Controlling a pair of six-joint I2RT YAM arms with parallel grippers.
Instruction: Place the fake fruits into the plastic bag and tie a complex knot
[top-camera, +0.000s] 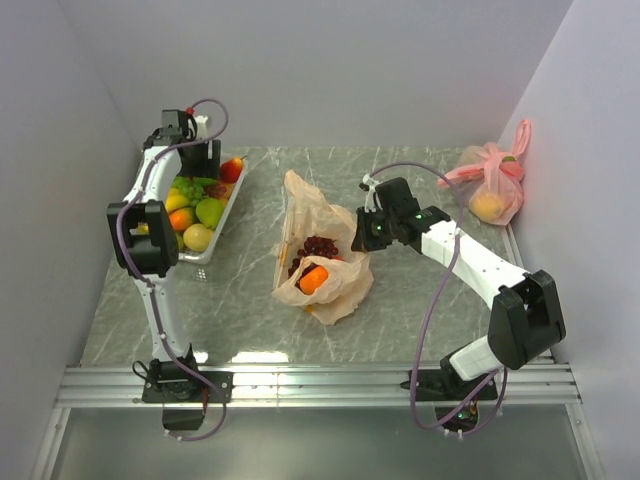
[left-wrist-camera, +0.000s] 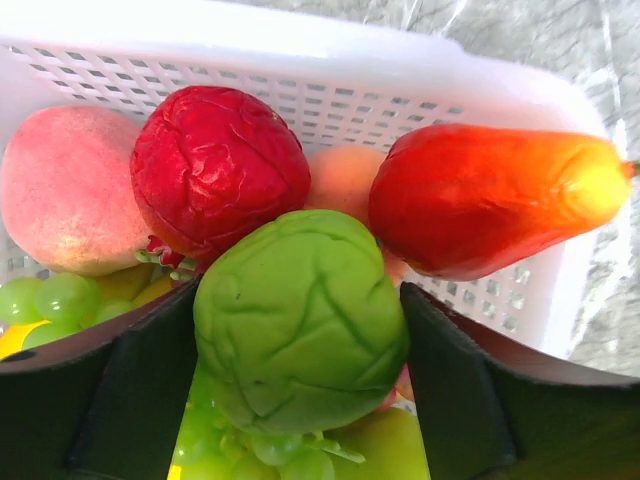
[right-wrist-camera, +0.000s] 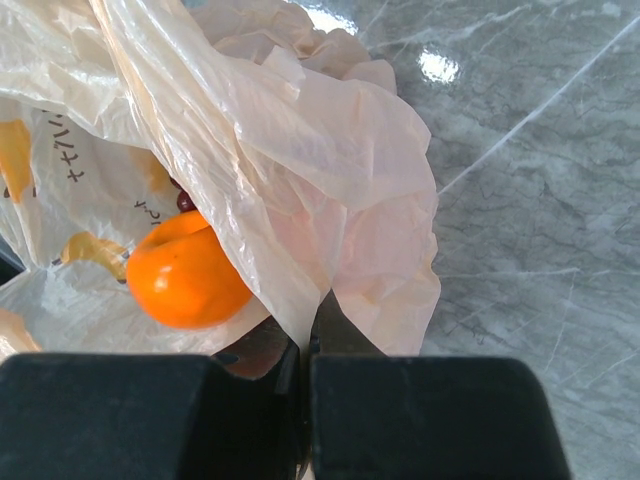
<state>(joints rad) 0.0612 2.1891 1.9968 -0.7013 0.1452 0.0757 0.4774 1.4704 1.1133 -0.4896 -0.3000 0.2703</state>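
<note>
Fake fruits (top-camera: 198, 205) mostly in far-left basket (top-camera: 216, 246), some in central plastic bag (top-camera: 322, 215): flanked green fruit (left-wrist-camera: 300, 320) with left gripper (left-wrist-camera: 300, 385), grip impossible to tell, pinched bag rim with clenched right gripper (right-wrist-camera: 307, 345); needed clamping, lifting, carrying right.

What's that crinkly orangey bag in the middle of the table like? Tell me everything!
The plastic bag is thin, crinkly and see-through, pale peach with small orange printed marks. It lies slumped on the grey marble table, its mouth open. Inside are an orange fruit and dark purple grapes. The right claw is shut on a fold of its edge.
</note>
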